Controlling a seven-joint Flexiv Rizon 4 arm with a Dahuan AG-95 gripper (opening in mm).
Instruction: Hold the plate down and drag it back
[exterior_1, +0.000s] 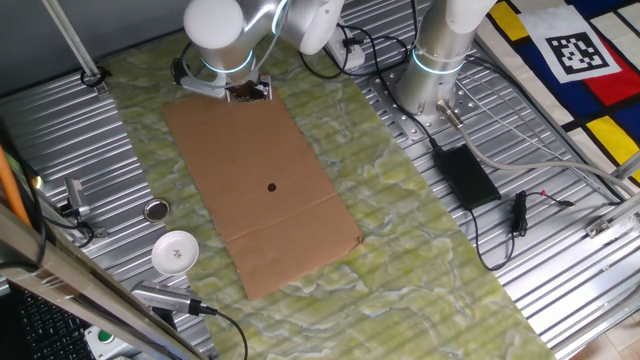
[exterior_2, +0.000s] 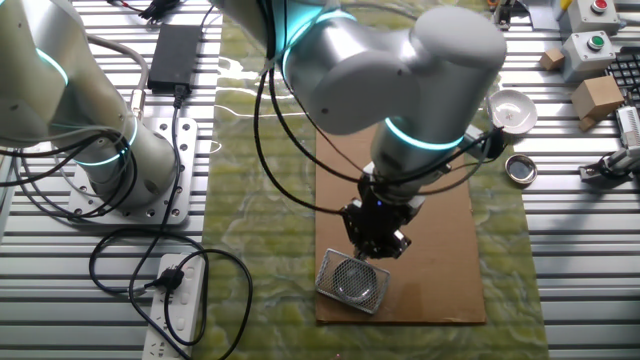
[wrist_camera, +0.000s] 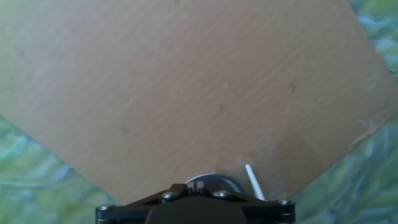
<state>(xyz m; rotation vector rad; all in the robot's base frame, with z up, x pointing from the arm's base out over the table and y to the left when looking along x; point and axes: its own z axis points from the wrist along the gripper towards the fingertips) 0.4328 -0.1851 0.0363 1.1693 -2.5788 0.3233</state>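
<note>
- This is a robotics lab or test bench, not a home: the table (exterior_1: 560, 300) is ribbed bare metal.
- One arm base is bolted to it, with a glowing teal ring; the base (exterior_1: 437, 60) sits on a drilled mounting plate.
- A power brick (exterior_1: 466, 175) and loose cables lie about, and a power strip (exterior_2: 178, 310) rests on the slats.
- A black-and-white marker tag (exterior_1: 574, 52) sits on a coloured board.
- Push-button boxes (exterior_2: 590, 45) stand at one corner.
</note>
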